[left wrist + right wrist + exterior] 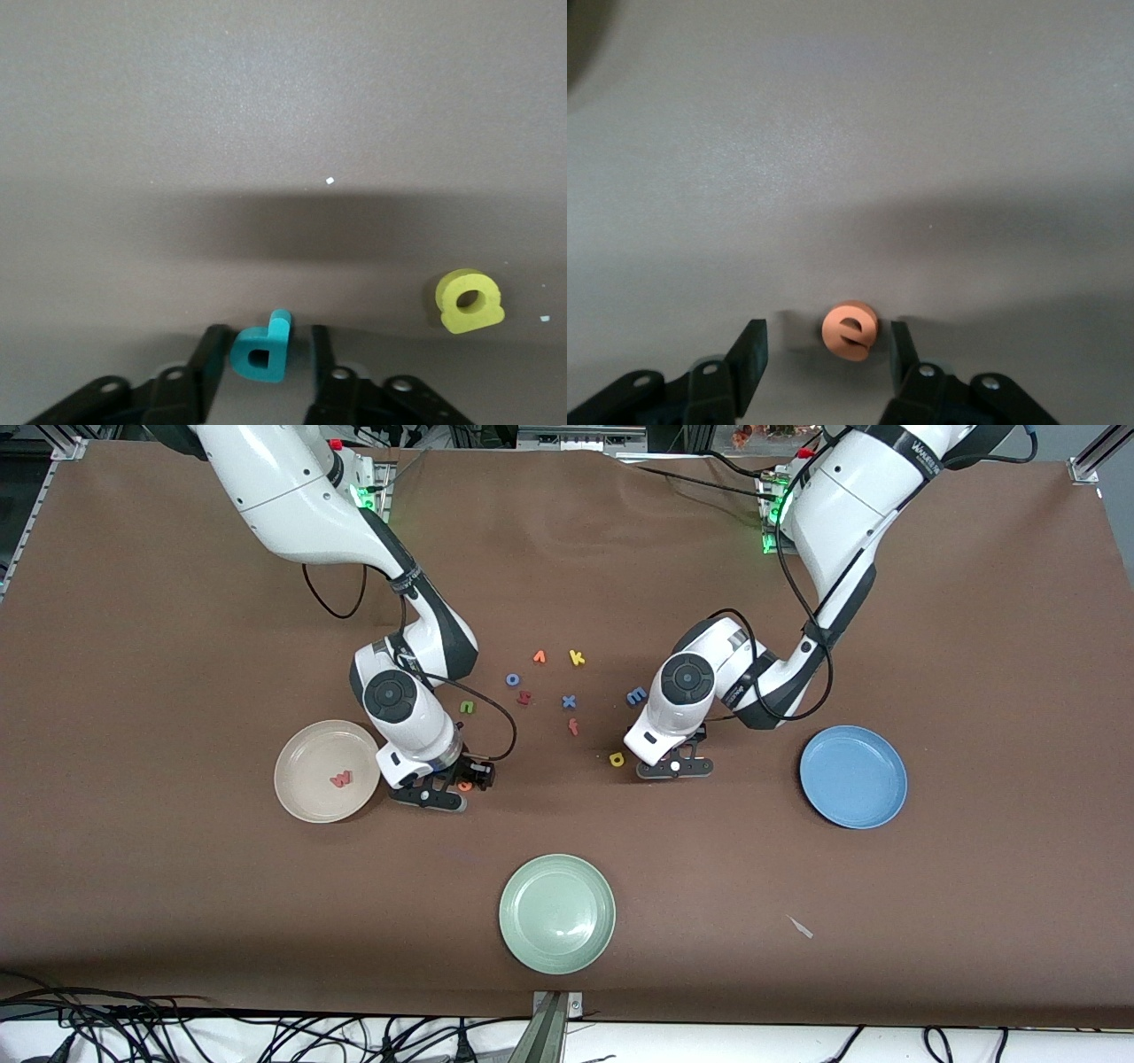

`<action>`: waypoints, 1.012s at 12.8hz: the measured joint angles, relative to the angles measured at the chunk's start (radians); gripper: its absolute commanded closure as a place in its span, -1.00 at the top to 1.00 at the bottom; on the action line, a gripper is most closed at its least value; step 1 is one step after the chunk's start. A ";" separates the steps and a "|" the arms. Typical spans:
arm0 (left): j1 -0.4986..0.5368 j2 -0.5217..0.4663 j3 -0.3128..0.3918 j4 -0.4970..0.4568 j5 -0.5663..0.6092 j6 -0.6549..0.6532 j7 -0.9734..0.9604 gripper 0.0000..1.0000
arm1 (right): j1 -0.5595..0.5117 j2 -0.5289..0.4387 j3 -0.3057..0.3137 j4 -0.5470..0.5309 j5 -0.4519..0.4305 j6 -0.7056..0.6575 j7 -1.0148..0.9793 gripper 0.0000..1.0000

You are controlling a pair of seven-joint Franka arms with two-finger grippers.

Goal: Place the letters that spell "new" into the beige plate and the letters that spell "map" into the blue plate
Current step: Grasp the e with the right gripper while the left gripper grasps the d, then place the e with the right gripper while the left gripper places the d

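One letter is placed: the salmon w [341,779] lies in the beige plate [301,757]; the blue plate [852,776] holds none. I see the left gripper [262,356] closing around the teal p [262,352] beside the yellow a [468,302]. The right gripper [826,352] stands half-open astride the orange e [850,331], not gripping.

Matt brown cloth-like cover over the worktop [177,646], faintly rippled. Soft, matt foam for the teal p [261,352], yellow a [469,302] and orange e [850,331]. Smooth, faintly glossy beige plate [297,793] and blue plate [853,777]. Glossy white plastic arm shells; matt black claws.
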 measured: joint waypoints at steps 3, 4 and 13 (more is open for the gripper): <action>0.000 0.000 0.000 0.001 0.000 0.001 -0.001 -0.99 | 0.000 0.005 0.000 -0.018 -0.002 0.031 0.000 -0.17; 0.000 -0.001 0.001 0.003 0.001 -0.002 -0.001 -1.00 | 0.000 0.005 -0.001 -0.024 -0.003 0.039 0.000 -0.39; 0.306 -0.133 0.016 0.072 0.017 -0.380 0.588 -1.00 | -0.004 -0.116 -0.087 -0.047 -0.005 -0.175 -0.194 -0.76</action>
